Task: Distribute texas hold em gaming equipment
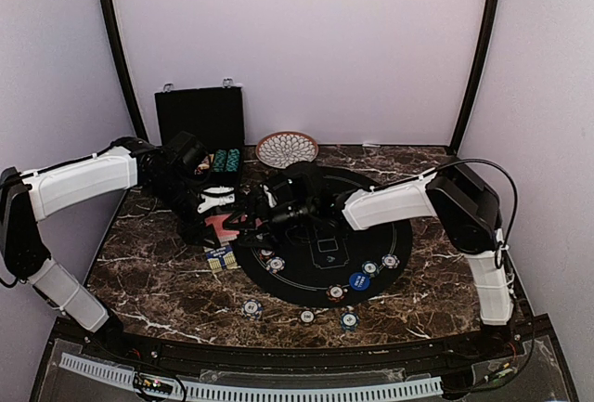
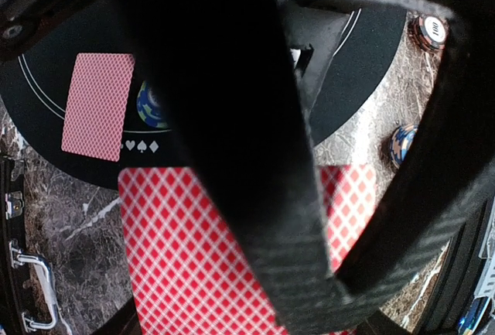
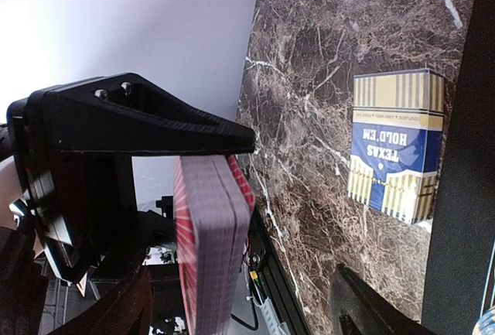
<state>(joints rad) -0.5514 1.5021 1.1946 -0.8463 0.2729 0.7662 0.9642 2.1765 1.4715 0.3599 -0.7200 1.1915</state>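
A deck of red-backed playing cards [image 2: 186, 258] is held up over the table's left part, with my left gripper [image 1: 210, 213] shut on it. In the right wrist view the deck [image 3: 210, 227] stands edge-on. My right gripper [image 3: 240, 308] is open, a finger on either side of the deck and well apart from it. One of its fingers crosses the left wrist view as a black band. One single card [image 2: 98, 105] lies face down on the round black mat [image 1: 320, 267], beside a blue chip [image 2: 151, 107]. Several poker chips [image 1: 336, 292] and a blue button disc [image 1: 359, 280] lie along the mat's near edge.
A blue and gold Texas Hold'em card box [image 3: 396, 143] lies on the marble by the mat. The black hinged case [image 1: 200, 116] stands open at the back left, with chips [image 1: 225, 159] in it. A patterned dish [image 1: 286, 149] sits at the back centre. Loose chips [image 1: 252, 307] lie near the front.
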